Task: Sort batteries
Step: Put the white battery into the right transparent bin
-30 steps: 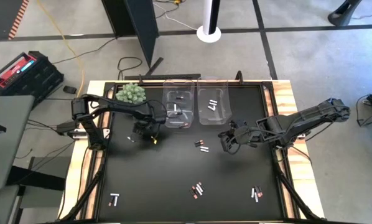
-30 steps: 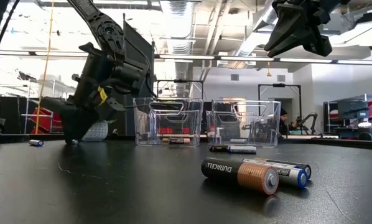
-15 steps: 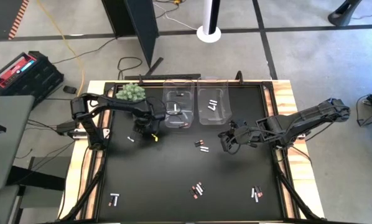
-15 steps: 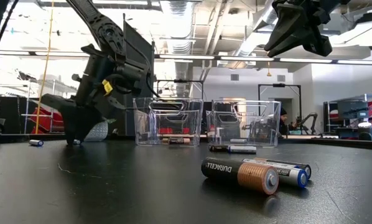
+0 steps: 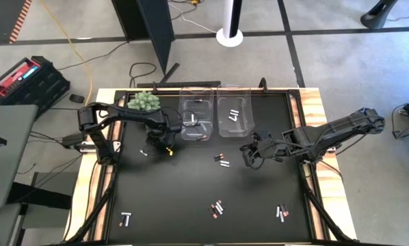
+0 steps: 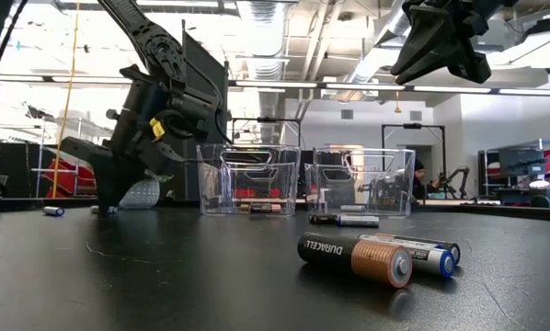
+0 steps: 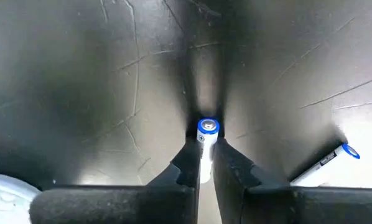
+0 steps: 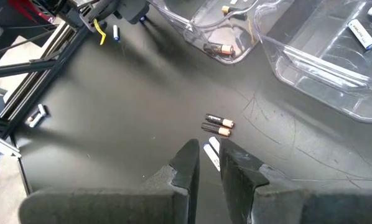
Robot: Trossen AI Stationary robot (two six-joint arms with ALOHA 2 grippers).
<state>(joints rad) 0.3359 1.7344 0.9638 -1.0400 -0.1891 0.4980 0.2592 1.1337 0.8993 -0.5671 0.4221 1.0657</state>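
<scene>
My left gripper [image 5: 153, 147] stands low over the black table, left of the clear bins, shut on a white battery with a blue-ringed end [image 7: 206, 134]. A second white battery [image 7: 326, 163] lies flat on the table beside it. My right gripper [image 5: 249, 158] hangs high above the table's middle [image 6: 441, 46], its fingers [image 8: 189, 163] a narrow gap apart with nothing held. On the table below it lie two dark copper-ended batteries [image 8: 217, 124] and two white ones [image 8: 212, 152]. Each of the two clear bins [image 5: 196, 117] [image 5: 233, 116] holds a few batteries. My left gripper pinches the white battery by its two long sides [image 7: 203, 155] between both fingers. The fingers come steeply from above, pointing down. The battery's blue-ringed end [image 7: 207, 127] sticks out past the fingertips. The battery stays down at the table top.
More batteries lie in small groups near the front edge [image 5: 126, 219] [image 5: 217, 208] [image 5: 282, 212], a few of them close to the low camera [image 6: 353, 256]. A green bunch [image 5: 144, 102] sits at the far left corner. Wooden rails [image 5: 314, 109] border the mat.
My left gripper has turned slightly over the white battery while staying low at the table. The right arm has kept still.
</scene>
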